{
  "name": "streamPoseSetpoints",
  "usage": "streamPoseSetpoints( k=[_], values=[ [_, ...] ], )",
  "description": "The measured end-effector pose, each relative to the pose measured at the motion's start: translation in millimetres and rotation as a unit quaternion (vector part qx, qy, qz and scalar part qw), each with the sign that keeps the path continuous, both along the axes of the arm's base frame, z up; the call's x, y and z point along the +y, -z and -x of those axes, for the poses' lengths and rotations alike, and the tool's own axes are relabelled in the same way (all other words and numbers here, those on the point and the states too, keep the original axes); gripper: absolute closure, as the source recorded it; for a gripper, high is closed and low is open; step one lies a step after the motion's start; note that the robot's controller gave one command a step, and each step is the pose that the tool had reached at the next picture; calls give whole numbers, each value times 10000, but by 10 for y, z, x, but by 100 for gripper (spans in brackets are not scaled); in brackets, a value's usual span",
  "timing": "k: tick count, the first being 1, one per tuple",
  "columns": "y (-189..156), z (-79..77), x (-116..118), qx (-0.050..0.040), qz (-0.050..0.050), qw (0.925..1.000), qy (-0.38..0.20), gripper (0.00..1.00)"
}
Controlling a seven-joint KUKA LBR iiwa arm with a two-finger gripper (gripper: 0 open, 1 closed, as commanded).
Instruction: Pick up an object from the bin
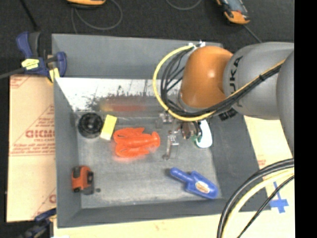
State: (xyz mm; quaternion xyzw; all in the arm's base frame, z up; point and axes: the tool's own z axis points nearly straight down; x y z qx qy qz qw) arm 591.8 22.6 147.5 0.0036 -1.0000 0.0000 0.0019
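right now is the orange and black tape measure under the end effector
No, the orange and black tape measure lies at the view's lower left, far from the end effector beside the orange rubbery toy.

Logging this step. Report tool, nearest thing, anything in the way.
Tool down mid-bin, beside orange toy, on its right. White-green thing close on tool's other side. Blue gadget lies apart.

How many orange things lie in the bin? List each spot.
2: a crinkled orange plastic toy at centre, an orange-and-black casing in the lower-left corner. The arm may hide others.
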Motion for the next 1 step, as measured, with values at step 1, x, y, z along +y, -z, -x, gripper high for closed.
streamPoseSetpoints(
  k=[1],
  values=[
    [-49, -13, 1, -36, -3, 10000, 2, 0]
  ],
)
